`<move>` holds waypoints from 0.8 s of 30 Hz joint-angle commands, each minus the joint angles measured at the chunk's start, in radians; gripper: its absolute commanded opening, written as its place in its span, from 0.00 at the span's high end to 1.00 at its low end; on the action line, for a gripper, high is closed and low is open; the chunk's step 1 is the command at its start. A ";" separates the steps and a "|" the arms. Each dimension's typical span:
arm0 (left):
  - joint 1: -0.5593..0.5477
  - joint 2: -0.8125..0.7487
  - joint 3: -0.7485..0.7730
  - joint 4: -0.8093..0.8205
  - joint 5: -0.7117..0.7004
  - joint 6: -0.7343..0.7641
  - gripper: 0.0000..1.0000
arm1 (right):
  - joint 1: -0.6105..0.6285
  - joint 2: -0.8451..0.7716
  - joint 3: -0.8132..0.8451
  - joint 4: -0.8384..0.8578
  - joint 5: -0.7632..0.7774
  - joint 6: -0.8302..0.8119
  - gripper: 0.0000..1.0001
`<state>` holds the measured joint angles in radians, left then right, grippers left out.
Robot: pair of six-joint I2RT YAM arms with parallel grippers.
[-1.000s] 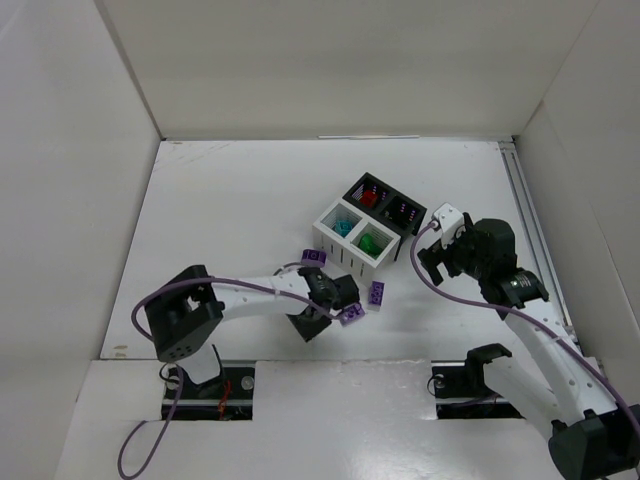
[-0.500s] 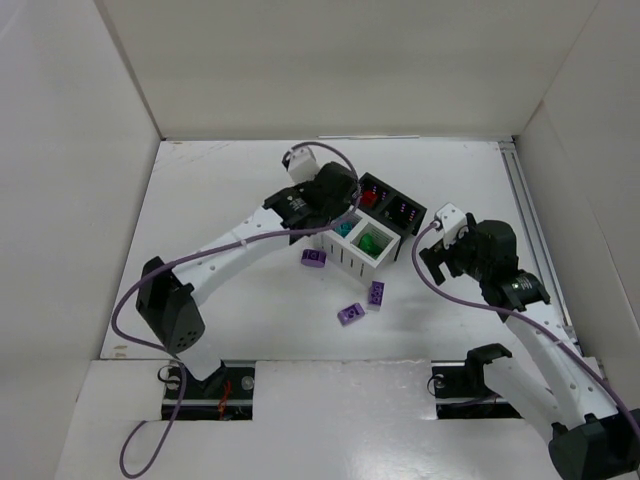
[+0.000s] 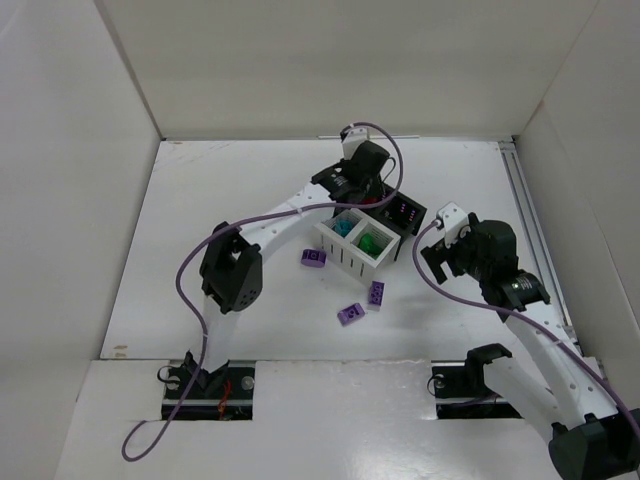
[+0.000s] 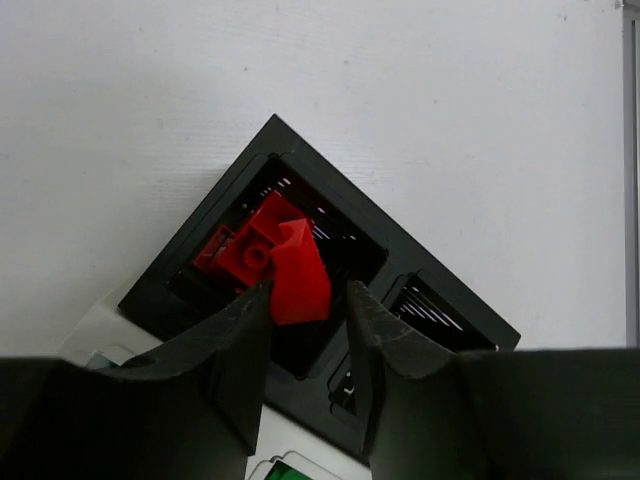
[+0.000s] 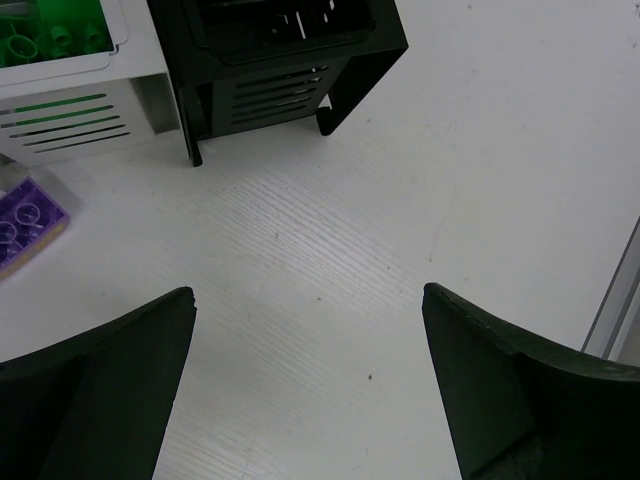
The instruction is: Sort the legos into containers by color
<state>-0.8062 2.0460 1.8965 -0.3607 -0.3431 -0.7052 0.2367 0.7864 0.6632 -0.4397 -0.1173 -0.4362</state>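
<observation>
The containers [image 3: 392, 243] form a 2x2 block mid-table: two white bins with teal legos [image 3: 343, 228] and green legos [image 3: 372, 243], and two black bins behind. My left gripper [image 3: 362, 190] hovers over the black bin [image 4: 200, 240] that holds red legos [image 4: 240, 250]. It is letting go of a tilted red lego [image 4: 298, 275] at its fingertips. Three purple legos [image 3: 313, 257] [image 3: 376, 293] [image 3: 350, 314] lie on the table in front of the bins. My right gripper [image 3: 433, 262] stands open and empty, right of the block, over bare table [image 5: 308, 295].
The second black bin [image 4: 440, 310] sits right of the red one; what is inside it is not visible. The right wrist view shows the white bin's slatted side [image 5: 70, 110], a black bin [image 5: 280, 60] and one purple lego [image 5: 25, 220]. White walls enclose the table.
My left arm has swung from the purple legos near the front up and back to above the far black bin. The right arm and the purple legos have not moved.
</observation>
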 commanded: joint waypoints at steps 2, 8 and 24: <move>0.021 -0.043 0.021 -0.005 0.027 0.041 0.58 | 0.000 -0.003 0.015 0.021 0.013 0.019 0.00; 0.021 -0.124 -0.072 0.052 0.062 0.079 0.30 | 0.000 -0.003 0.015 0.021 -0.010 0.010 0.00; -0.128 -0.868 -0.856 0.181 0.012 -0.098 0.00 | 0.519 -0.056 -0.241 0.370 0.183 0.238 0.00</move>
<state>-0.9264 1.2461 1.1423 -0.1970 -0.2943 -0.7166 0.6701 0.7414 0.4568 -0.2668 -0.0509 -0.3042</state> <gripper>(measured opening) 0.997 0.994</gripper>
